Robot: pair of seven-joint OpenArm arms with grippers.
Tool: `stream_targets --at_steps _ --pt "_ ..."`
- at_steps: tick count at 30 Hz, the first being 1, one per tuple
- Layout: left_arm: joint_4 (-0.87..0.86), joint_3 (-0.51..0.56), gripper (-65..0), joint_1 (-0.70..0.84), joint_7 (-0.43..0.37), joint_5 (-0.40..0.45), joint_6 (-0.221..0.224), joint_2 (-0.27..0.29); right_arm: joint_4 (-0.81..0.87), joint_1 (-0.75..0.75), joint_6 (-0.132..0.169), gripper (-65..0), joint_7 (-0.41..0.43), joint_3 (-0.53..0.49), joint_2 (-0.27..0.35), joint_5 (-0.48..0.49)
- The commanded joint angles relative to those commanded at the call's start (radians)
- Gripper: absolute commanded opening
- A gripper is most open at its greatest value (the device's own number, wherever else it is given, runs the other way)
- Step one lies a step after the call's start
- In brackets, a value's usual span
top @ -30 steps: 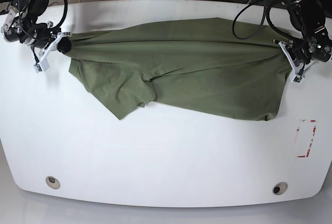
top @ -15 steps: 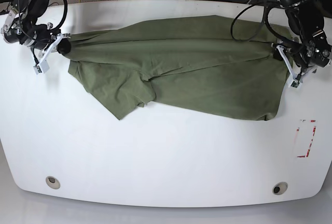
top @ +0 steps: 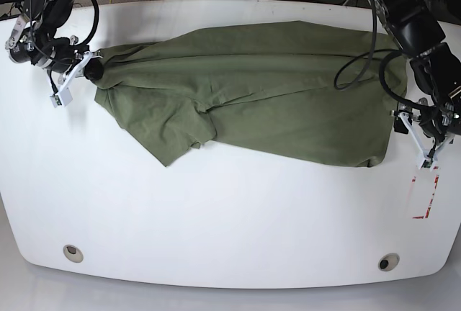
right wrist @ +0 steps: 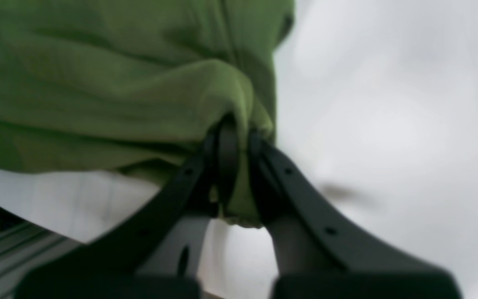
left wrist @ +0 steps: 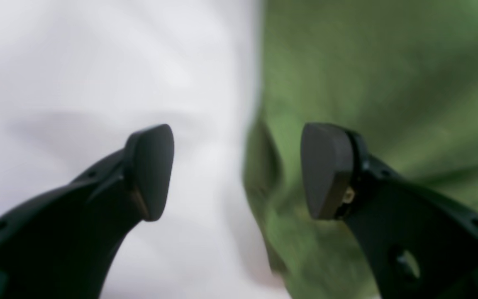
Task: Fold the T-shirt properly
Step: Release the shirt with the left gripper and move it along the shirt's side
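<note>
The olive T-shirt lies spread across the white table. The right gripper pinches a bunched edge; the left gripper hangs wide open astride the shirt's edge. It should likely seat one pad under the cloth before closing.

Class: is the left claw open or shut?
Open. In the left wrist view, the left claw has its jaws spread apart, straddling the T-shirt edge.

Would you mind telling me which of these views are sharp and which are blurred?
Base view: sharp overall, with the T-shirt and table crisp. Left wrist view: cloth and table soft, open left gripper fairly crisp. Right wrist view: blurred throughout, even the right gripper shut on the cloth.
</note>
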Motion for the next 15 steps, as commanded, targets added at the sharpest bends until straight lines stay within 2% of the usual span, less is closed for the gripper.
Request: stream_targets --at_steps 12,15 --pt "-0.342 0.032 -21.0 -0.164 -0.140 -0.006 0.000 -0.002 -0.002 0.012 0.000 -65.0 0.000 0.003 0.000 -0.003" --pt "-0.417 0.052 -21.0 -0.190 -0.181 -0.006 0.000 0.015 -0.002 0.015 0.000 -65.0 0.000 0.003 0.000 -0.005"
